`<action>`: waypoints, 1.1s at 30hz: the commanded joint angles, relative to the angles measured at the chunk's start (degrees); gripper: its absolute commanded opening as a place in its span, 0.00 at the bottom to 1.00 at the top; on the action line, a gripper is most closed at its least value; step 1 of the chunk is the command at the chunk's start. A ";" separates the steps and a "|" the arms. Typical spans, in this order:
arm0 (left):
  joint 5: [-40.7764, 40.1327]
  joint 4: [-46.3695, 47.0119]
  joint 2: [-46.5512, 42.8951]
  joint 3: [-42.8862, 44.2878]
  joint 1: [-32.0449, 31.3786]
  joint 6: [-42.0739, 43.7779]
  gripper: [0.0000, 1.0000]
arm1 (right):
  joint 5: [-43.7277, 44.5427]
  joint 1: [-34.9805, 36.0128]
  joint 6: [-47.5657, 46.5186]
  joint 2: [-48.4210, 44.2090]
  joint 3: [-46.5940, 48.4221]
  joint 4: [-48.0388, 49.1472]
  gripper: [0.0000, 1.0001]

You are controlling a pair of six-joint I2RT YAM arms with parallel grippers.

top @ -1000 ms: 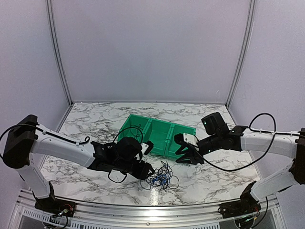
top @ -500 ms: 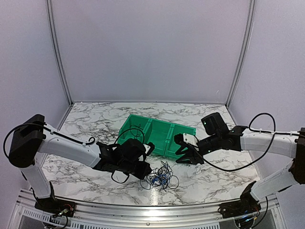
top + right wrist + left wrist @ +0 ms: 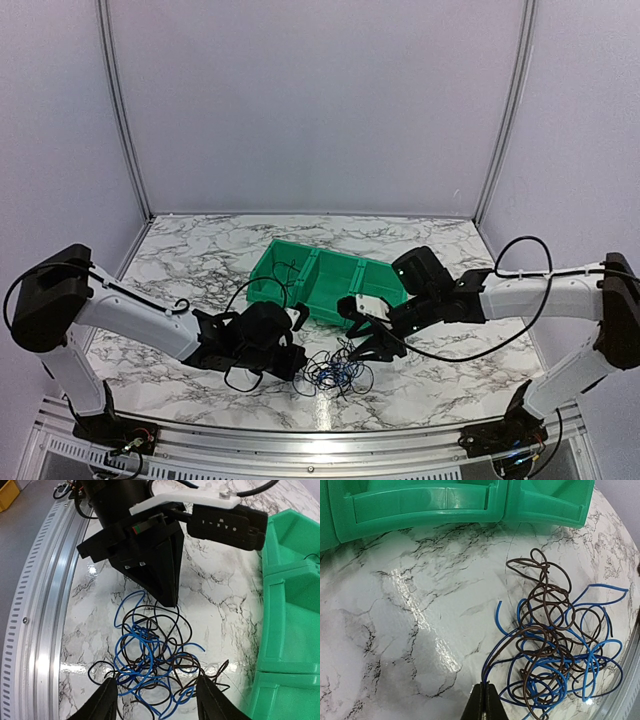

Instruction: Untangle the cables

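Observation:
The cables (image 3: pixel 336 372) lie as one loose tangle of thin blue and dark wires on the marble table, just in front of the green bin. My left gripper (image 3: pixel 300 364) sits at the tangle's left edge. In the left wrist view its jaws (image 3: pixel 485 694) are pressed together, pinching a blue and a dark strand of the cables (image 3: pixel 555 640). My right gripper (image 3: pixel 362 346) hangs over the tangle's right side. In the right wrist view it (image 3: pixel 159 700) is open, its fingers (image 3: pixel 106 700) straddling the cables (image 3: pixel 150 655) without touching them.
A green bin (image 3: pixel 300 262) with several compartments stands behind the tangle, its near wall (image 3: pixel 420 507) close to the wires and its corner (image 3: pixel 290 605) beside my right gripper. An aluminium rail (image 3: pixel 300 438) runs along the table's front edge, close to the tangle (image 3: pixel 45 605).
My left gripper has shut on strands at the tangle's left edge. My right arm has swung left and down to the tangle, and its jaws have spread wider.

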 commanded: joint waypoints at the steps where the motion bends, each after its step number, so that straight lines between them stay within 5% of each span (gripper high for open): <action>1: -0.18 5.06 -2.47 -1.86 -0.12 -2.34 0.00 | 4.33 2.00 4.62 4.17 4.62 3.65 0.55; 20: -0.29 20.83 -6.75 -11.26 -0.07 -8.98 0.00 | 7.35 6.54 4.60 18.80 7.49 4.99 0.54; 33: -6.59 19.63 -20.73 -18.16 1.64 -7.89 0.00 | 6.01 6.59 3.06 22.77 8.34 2.28 0.07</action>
